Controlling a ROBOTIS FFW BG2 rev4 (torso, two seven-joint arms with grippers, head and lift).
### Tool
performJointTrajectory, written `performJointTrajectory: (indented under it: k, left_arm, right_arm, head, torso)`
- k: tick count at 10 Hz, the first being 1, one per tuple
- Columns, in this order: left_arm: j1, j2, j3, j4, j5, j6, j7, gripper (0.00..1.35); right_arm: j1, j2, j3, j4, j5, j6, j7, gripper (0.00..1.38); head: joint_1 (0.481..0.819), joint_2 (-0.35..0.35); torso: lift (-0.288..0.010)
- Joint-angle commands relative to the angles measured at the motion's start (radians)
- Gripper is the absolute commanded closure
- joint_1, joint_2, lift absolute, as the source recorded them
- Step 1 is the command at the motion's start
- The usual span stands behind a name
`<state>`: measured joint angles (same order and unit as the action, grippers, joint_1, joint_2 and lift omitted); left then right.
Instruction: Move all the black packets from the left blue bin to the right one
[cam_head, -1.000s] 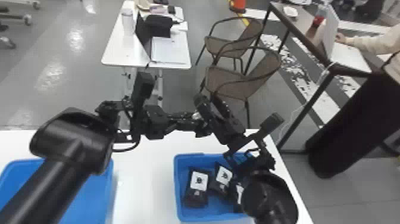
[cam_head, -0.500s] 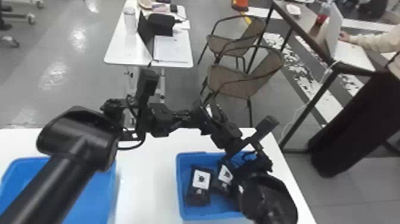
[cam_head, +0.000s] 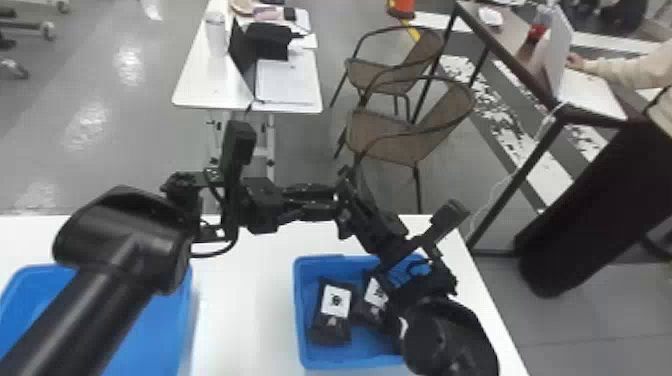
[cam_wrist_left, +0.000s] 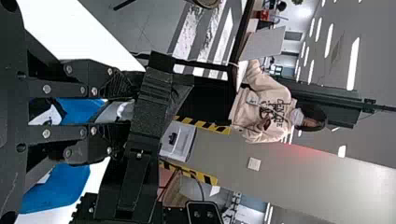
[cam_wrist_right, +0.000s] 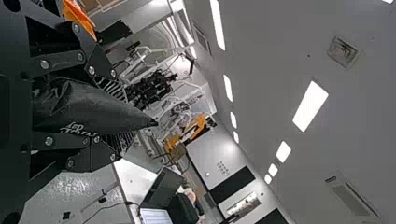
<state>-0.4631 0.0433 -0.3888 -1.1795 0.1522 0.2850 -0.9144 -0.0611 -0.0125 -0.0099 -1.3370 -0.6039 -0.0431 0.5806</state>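
Observation:
My left gripper (cam_head: 332, 200) meets my right gripper (cam_head: 357, 200) above and behind the right bin. One black packet (cam_wrist_right: 88, 109) lies lengthwise between my right gripper's (cam_wrist_right: 116, 114) fingers, which are shut on it, its pointed end beyond them. In the left wrist view, the packet's greyish lower part (cam_wrist_left: 116, 111) fills the narrow gap of my left gripper (cam_wrist_left: 133, 112), which is opening. More black packets (cam_head: 332, 312) lie in the right blue bin (cam_head: 302, 320), partly behind the right arm. The left blue bin (cam_head: 184, 320) is largely covered by the left forearm.
Both bins stand on a white table (cam_head: 240, 310), with a strip of tabletop between them. Behind it are another white table (cam_head: 195, 90), brown chairs (cam_head: 395, 135) and a dark desk (cam_head: 520, 50) with a laptop. The crossed grippers leave little space between the arms.
My right gripper has shifted slightly left and lower, closer in against my left gripper, and covers more of the packets in the right bin. The left arm has barely moved.

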Motion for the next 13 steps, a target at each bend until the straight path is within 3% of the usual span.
performJointTrajectory:
  k: [1,3,5,8,9,10,11,13]
  left_arm:
    - [0.02,0.003,0.022,0.0,0.006,0.002,0.008,0.49]
    - [0.055,0.023,0.059,-0.008,0.01,0.022,0.009,0.27]
    - [0.136,0.084,0.122,-0.118,0.026,0.088,0.028,0.24]
    - [0.301,0.15,0.288,-0.316,0.069,0.178,0.081,0.21]
    - [0.36,0.165,0.335,-0.378,0.099,0.186,0.135,0.0]
    - [0.409,0.17,0.39,-0.424,0.11,0.212,0.154,0.0]
    - [0.443,0.17,0.444,-0.453,0.116,0.243,0.154,0.0]
    - [0.48,0.17,0.522,-0.516,0.075,0.243,0.163,0.0]
  right_arm:
    - [0.004,0.013,-0.001,0.013,-0.031,-0.003,-0.001,1.21]
    - [0.014,0.013,-0.035,0.024,-0.04,-0.012,-0.001,1.21]
    - [0.029,0.013,-0.102,0.047,-0.033,-0.012,-0.001,1.21]
    - [0.073,0.013,-0.136,0.145,-0.04,0.025,-0.001,1.21]
    - [0.084,0.013,-0.14,0.177,-0.045,0.035,0.001,1.19]
    - [0.084,0.013,-0.14,0.219,-0.054,0.035,0.001,1.18]
    - [0.083,0.013,-0.145,0.249,-0.06,0.035,0.001,1.05]
    - [0.076,0.013,-0.182,0.263,-0.01,0.002,0.001,0.16]
  head:
    - [0.695,-0.216]
    - [0.695,-0.211]
    - [0.695,-0.208]
    - [0.695,-0.181]
    - [0.695,-0.158]
    - [0.695,-0.129]
    - [0.695,-0.098]
    - [0.695,-0.065]
  torso:
    - [0.0]
    - [0.0]
    - [0.0]
    - [0.0]
    - [0.0]
    - [0.0]
    - [0.0]
    - [0.0]
